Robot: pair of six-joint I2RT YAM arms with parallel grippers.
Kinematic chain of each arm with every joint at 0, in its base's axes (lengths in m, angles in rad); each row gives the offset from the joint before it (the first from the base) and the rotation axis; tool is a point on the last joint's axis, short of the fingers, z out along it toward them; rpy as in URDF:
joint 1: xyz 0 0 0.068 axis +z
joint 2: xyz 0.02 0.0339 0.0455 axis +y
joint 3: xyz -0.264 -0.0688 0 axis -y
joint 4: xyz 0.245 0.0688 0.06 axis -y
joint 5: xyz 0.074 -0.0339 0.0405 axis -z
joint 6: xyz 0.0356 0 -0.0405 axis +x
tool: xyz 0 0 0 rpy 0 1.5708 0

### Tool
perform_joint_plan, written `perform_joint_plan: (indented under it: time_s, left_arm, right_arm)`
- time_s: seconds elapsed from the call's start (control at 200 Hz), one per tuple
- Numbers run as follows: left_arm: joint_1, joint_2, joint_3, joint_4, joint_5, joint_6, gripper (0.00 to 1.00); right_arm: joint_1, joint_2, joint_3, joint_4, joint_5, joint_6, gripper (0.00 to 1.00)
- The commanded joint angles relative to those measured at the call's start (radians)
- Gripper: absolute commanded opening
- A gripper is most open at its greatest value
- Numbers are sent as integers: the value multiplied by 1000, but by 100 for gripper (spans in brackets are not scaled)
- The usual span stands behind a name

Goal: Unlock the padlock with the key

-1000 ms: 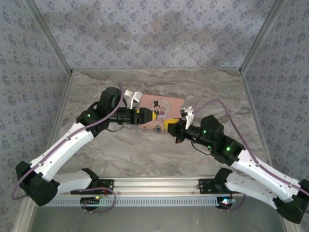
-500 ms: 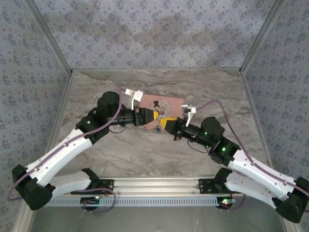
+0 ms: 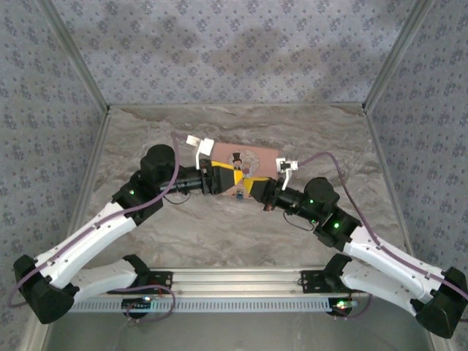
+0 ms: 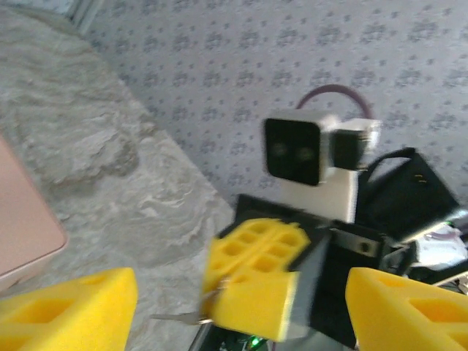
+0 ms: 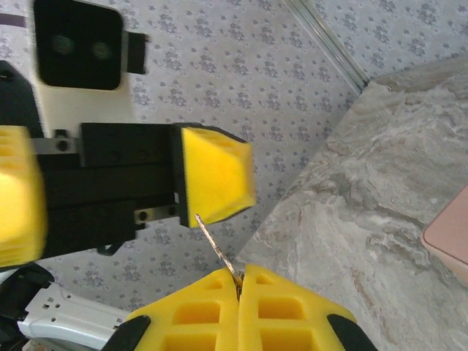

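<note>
Two claws meet over the pink tin's [image 3: 257, 155] near edge: your left gripper [image 3: 225, 175] gapes empty, what looks like the padlock [image 3: 240, 195] lies just nearer between them, and your right gripper [image 5: 240, 278] pinches the key [image 5: 216, 245], blade pointing left.

Floral blue-grey walls [image 3: 234, 44] enclose a marbled tabletop [image 3: 219, 230].

The left gripper [image 4: 241, 303] had its yellow foam fingers [image 4: 73, 311] spread wide apart. Between them the right gripper [image 4: 219, 291], its pads [image 4: 256, 316] pressed together, pinched a thin silvery metal key [image 4: 178, 318] above the grey marbled table [image 4: 110, 168].
</note>
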Motion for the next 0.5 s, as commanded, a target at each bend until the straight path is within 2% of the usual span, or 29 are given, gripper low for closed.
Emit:
perform_joint_plan:
  time_s: [0.0,0.125,0.235,0.37,0.495]
  left_arm:
    - [-7,-14,1,70,33,7,81]
    - [-14,-2,4,60,34,8,72]
    - [-19,8,8,52,34,16,70]
    - [-30,18,12,61,42,20,49]
    - [-43,27,18,66,58,24,35]
  right_arm:
    - [-5,1,-9,31,-7,27,0]
    - [-6,7,-12,50,-25,36,0]
    - [-7,8,-20,85,-38,53,0]
    - [-7,14,-29,121,-53,74,0]
    - [-8,19,-28,136,-59,88,0]
